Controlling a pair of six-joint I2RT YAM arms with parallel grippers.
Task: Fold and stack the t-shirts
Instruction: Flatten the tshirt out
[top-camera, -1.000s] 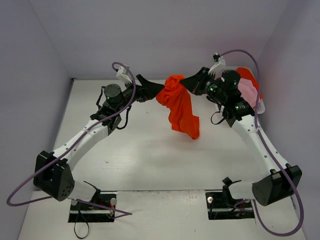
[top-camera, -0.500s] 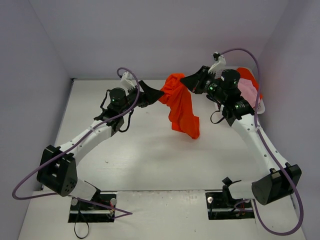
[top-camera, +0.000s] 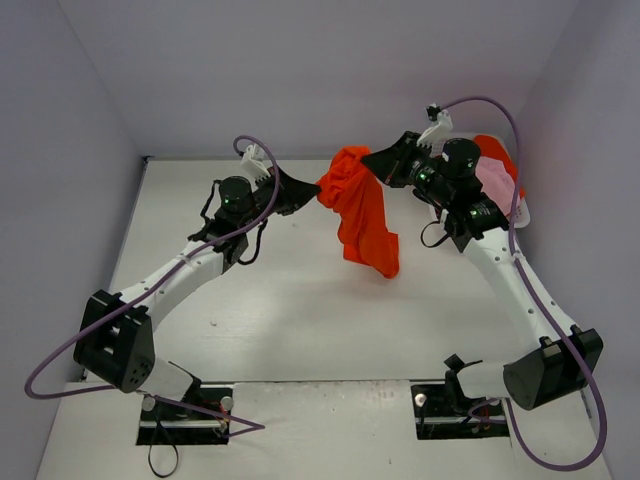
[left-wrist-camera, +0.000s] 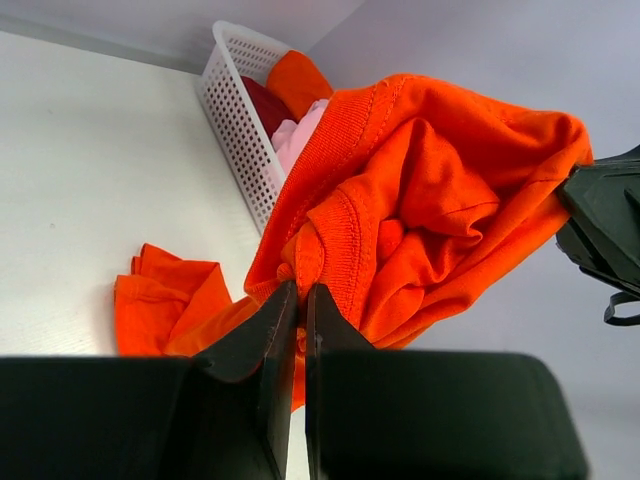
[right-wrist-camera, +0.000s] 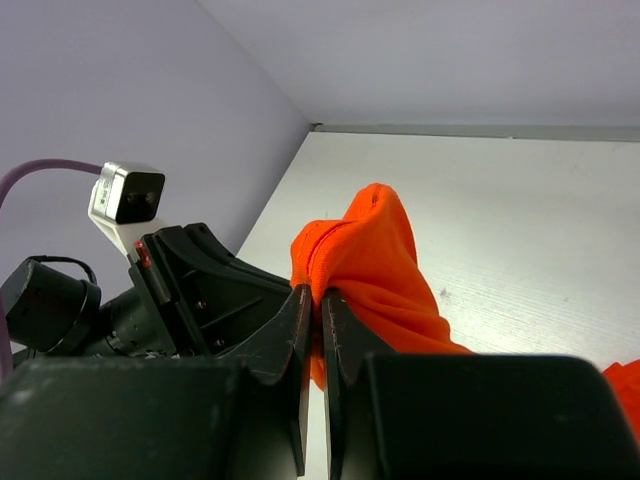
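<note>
Item, one: large orange-red t-shirt (top-camera: 362, 215), held up over the far middle of the worktop (top-camera: 300, 300), at about 12 o'clock from the worktop's centre in the top view. Its upper part is bunched into thick folds and strung between the two arms. The rest hangs down toward 5 o'clock as a long, narrowing drape. In the left wrist view its lower end lies in flat folds on the worktop.

Left end effector (top-camera: 316, 188): clenched on a ribbed hem of the large orange-red t-shirt at the bunch's 8 o'clock edge. The fingers are pressed almost together with only a thin fold of cloth between them (left-wrist-camera: 300, 300).

Right end effector (top-camera: 368, 158): clenched on the same garment at the bunch's 2 o'clock edge, jaws nearly meeting over a fold (right-wrist-camera: 320, 305). The two end effectors face each other, close together, with the bunch between them.

Basket (top-camera: 522, 212): white plastic lattice, at the far right corner, about 2 o'clock from the worktop's centre, partly hidden behind the right arm.

Contents of the basket:
- Pink t-shirt (top-camera: 492, 178).
- Second orange t-shirt (top-camera: 494, 148), at the far side.
- Dark red t-shirt (left-wrist-camera: 265, 100), seen only in the left wrist view.

All three are loose and unfolded.
</note>
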